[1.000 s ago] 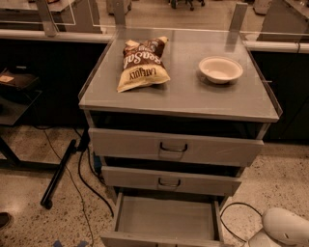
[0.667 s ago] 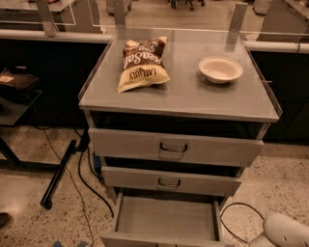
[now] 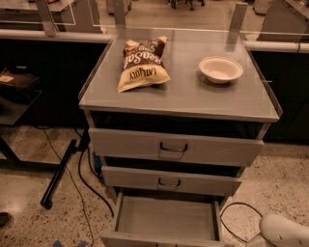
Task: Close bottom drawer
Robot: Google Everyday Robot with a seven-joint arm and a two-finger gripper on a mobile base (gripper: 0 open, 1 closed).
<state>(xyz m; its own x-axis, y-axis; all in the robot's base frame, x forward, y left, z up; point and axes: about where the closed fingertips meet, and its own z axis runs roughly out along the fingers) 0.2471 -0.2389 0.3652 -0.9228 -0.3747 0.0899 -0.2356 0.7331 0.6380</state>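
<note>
cabinet top [image 3: 193,94] bears a "late july" bag [image 3: 141,65]; bottom drawer [image 3: 164,221] open; hand unseen, its grip untellable.

- Office-style test lab: speckled floor [image 3: 285,173], glass partitions [image 3: 63,14], loose cables [image 3: 96,190].
- Robot's white arm shell [image 3: 285,231] lower right; gripper out of frame.

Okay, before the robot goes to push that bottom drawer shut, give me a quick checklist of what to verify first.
1. Is the bottom drawer open? Ok, it is pulled far out.
2. Is the inside free of things? Ok, the part that shows is bare.
3. Is the hand at the drawer front? Not ok, the hand is not in view; only a white robot part shows at lower right.
4. Is the drawer front reachable? Cannot tell, the frame edge cuts it off.
5. Is the black cable on the floor clear of the drawer's right side? Cannot tell.
</note>
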